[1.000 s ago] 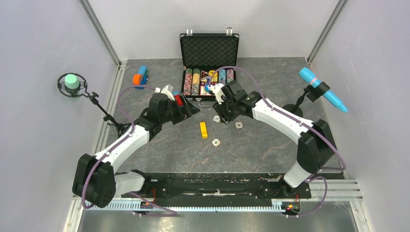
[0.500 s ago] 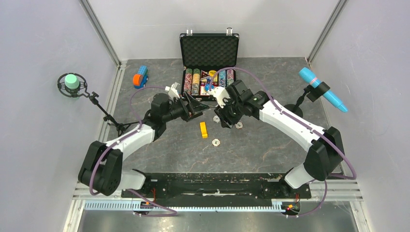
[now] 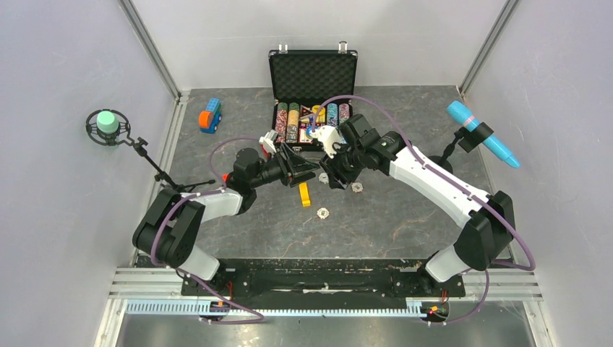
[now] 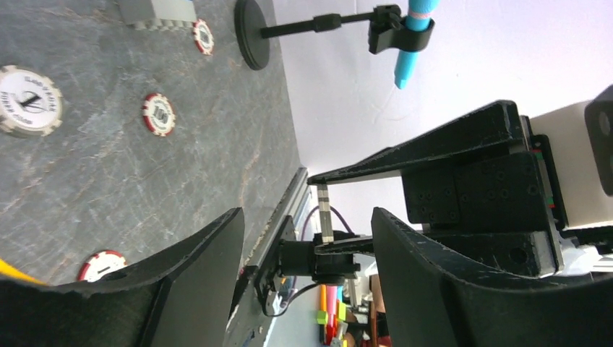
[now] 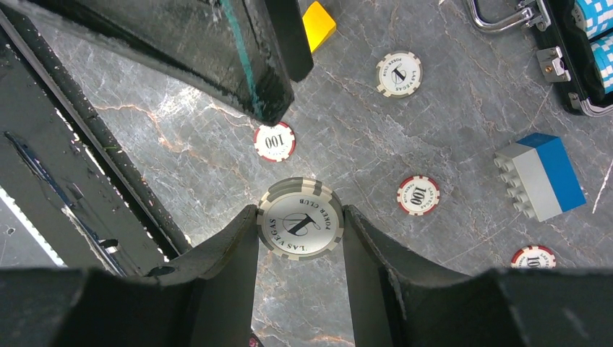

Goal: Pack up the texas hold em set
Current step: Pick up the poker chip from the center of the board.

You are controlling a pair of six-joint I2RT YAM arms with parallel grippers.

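Left tool [image 4: 307, 228] swung in beside right tool [image 5: 300, 220], jaws spread, empty, narrowing. Right tool pinches small stack of grey-edged chips [image 5: 300, 225]; handoff likely, case [image 3: 312, 76] still open.

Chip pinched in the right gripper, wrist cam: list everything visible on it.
The pale chip is round, with a white face and a grey-and-white blocked rim, plastic by its look. It bears a large 1 ringed by LAS VEGAS POKER CLUB. It is held face up, above the grey marbled table, pinched at opposite edges by the right gripper. A second rim peeks out at its far edge, another chip underneath. It does not touch the table.
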